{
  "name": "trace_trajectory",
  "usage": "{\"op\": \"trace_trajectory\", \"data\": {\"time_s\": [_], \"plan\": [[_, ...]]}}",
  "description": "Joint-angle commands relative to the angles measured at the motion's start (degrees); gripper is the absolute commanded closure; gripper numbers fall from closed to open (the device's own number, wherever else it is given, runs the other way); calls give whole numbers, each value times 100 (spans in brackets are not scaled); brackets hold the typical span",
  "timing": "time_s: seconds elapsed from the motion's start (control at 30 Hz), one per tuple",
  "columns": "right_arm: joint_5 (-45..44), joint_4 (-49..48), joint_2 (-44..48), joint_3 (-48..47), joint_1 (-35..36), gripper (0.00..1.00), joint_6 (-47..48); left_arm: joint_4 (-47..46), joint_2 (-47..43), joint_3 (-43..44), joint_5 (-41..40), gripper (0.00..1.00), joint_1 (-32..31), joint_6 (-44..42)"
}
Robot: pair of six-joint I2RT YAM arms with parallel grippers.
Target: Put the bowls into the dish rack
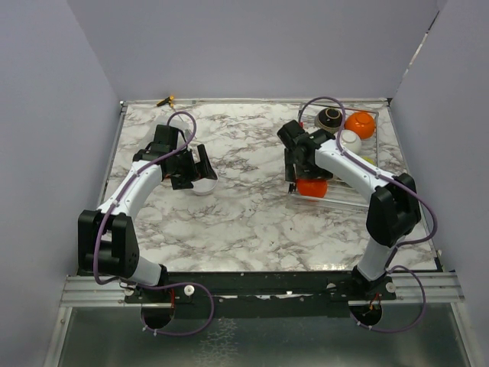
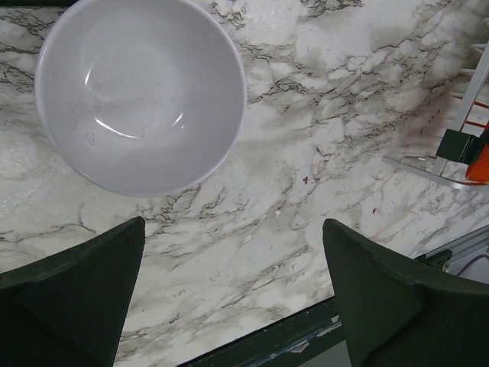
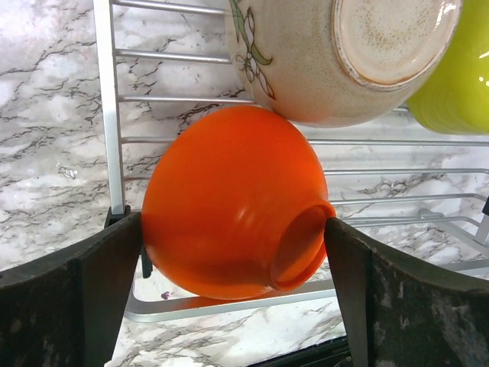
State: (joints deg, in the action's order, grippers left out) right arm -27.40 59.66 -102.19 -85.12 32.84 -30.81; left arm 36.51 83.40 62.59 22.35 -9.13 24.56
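A white bowl (image 1: pixel 203 186) (image 2: pixel 141 92) sits upright on the marble, just beyond my left gripper (image 1: pixel 200 171) (image 2: pixel 233 298), which hangs open above the table with nothing between its fingers. An orange bowl (image 1: pixel 312 187) (image 3: pixel 229 206) lies tipped on its side at the near left corner of the dish rack (image 1: pixel 344 200) (image 3: pixel 107 115). My right gripper (image 1: pixel 300 180) (image 3: pixel 233 294) is spread wide around it, one finger by each side. In the rack behind it lean a beige bowl with a leaf pattern (image 3: pixel 336 53) and a lime green bowl (image 3: pixel 458 84).
Further back in the rack stand a dark brown bowl (image 1: pixel 329 117), a second orange bowl (image 1: pixel 360 125) and a white bowl (image 1: pixel 349 141). A small yellow and black object (image 1: pixel 165 100) lies at the far left edge. Grey walls enclose the table.
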Motion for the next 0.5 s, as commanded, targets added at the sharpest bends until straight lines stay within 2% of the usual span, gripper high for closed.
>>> {"op": "trace_trajectory", "data": {"time_s": [0.0, 0.27, 0.33, 0.47], "plan": [[606, 334, 297, -172, 24, 0, 292, 67, 71, 105, -129, 1, -4, -65], [277, 467, 314, -239, 29, 2, 213, 67, 98, 109, -126, 1, -2, -65], [137, 463, 330, -193, 22, 7, 153, 67, 98, 105, -125, 1, -4, -64], [4, 456, 279, -51, 23, 22, 99, 67, 106, 105, -125, 1, -3, -65]]}}
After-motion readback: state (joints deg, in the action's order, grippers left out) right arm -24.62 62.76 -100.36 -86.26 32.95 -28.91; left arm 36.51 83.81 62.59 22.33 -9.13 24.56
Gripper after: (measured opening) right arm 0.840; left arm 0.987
